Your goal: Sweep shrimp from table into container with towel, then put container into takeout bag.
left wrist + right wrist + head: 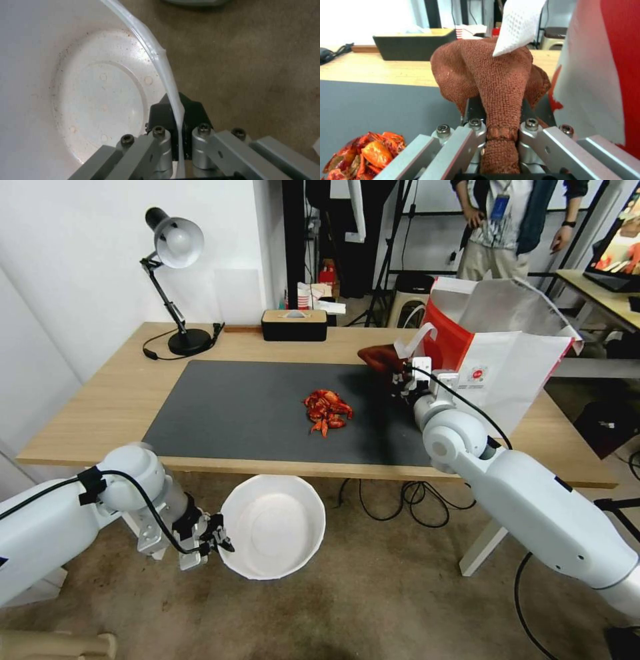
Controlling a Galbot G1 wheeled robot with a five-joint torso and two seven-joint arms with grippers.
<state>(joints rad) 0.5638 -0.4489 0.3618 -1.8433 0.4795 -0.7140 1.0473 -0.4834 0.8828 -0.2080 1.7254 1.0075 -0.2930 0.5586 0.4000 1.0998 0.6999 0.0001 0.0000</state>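
Left gripper (212, 543) pinches the 9 o'clock rim of the round white plastic container (273, 527), held below the light-wood table's (120, 400) near edge. Right gripper (405, 373), clamped on the rust-red cloth towel (380, 357), sits at 3 o'clock from the red-orange shrimp pile (326, 411), bare grey mat (233, 407) between them. White-and-red paper takeout bag (507, 360) stands just beside it.

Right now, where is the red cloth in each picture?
Head view: the towel is at the table's far right side, held by the right gripper, beside the takeout bag.
Left wrist view: not in it; the left gripper pinches the container's rim.
Right wrist view: centre, bunched between the fingers.
Shared landmark: the shrimp.
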